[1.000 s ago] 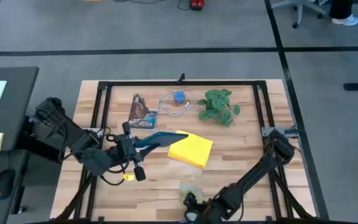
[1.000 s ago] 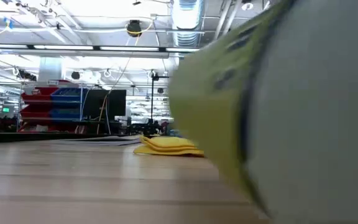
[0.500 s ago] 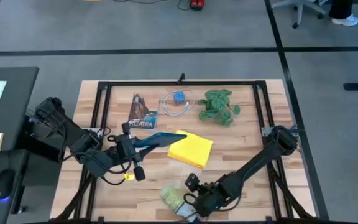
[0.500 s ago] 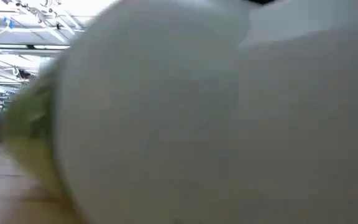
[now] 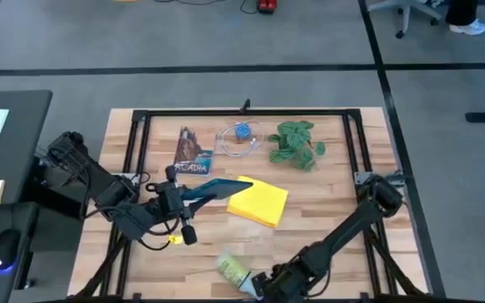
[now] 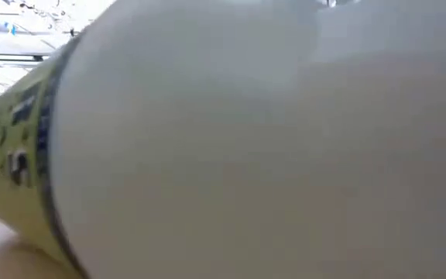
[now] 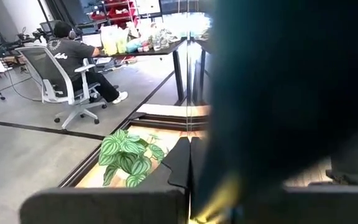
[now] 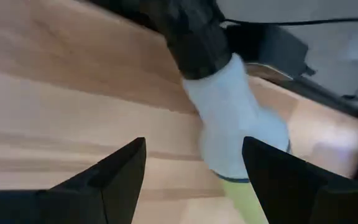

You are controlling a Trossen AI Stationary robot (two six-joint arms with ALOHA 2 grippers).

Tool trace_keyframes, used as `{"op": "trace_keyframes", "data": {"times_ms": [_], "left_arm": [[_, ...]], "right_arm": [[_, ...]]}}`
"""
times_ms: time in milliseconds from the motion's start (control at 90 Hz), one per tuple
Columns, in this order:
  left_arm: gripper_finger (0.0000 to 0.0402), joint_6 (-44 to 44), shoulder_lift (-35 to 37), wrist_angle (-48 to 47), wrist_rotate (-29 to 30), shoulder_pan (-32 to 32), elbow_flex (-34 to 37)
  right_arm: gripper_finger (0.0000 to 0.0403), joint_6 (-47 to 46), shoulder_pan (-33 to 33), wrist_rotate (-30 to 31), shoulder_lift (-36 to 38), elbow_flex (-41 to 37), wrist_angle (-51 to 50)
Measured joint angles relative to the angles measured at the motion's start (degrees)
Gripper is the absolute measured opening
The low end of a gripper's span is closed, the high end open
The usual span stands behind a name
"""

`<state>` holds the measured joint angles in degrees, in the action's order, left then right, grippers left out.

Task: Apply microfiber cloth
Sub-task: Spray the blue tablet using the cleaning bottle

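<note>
The bright yellow microfiber cloth (image 5: 259, 202) lies flat on the wooden table, right of centre. My left gripper (image 5: 179, 195) is shut on a dark tablet with a teal back (image 5: 213, 187), whose free end reaches the cloth's left edge. The tablet fills the right of the left wrist view (image 7: 278, 93). My right gripper (image 8: 194, 180) is open at the near edge (image 5: 268, 284). A white bottle with a yellow-green label (image 5: 232, 269) lies on its side just ahead of it (image 8: 235, 124), with a gap to the left finger. My left gripper holds the tablet by its left end (image 5: 188, 194), coming level from the table's left side. The tablet stands tilted on edge, showing as a thin teal strip from above. The place of contact is hidden by the gripper and the tablet.
A book (image 5: 192, 153), a coiled white cable with a blue thing (image 5: 241, 136) and a green plant (image 5: 297, 143) lie along the far side. A black frame (image 5: 242, 112) rings the table. The bottle fills the low view (image 6: 246, 147).
The bottle has gone toward the table's left along the near edge and now lies on its side there. My right gripper has drawn back toward the near edge, away from it. The left arm and tablet have kept still.
</note>
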<state>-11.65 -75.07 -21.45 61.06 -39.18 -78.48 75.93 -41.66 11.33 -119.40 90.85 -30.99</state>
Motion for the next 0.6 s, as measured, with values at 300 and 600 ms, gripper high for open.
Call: {"op": "trace_keyframes", "data": {"times_ms": [300,600], "left_arm": [[0.0009,-0.05,0.00,-0.54,0.02,0.02,0.00],[0.0009,-0.50,0.00,-1.12,-0.09,0.07,0.00]], "right_arm": [[0.0256,9.41,-3.37,0.44,-0.76,0.00,3.10],[0.0256,11.97,-2.01,-0.95,-5.82,0.00,8.42]]}}
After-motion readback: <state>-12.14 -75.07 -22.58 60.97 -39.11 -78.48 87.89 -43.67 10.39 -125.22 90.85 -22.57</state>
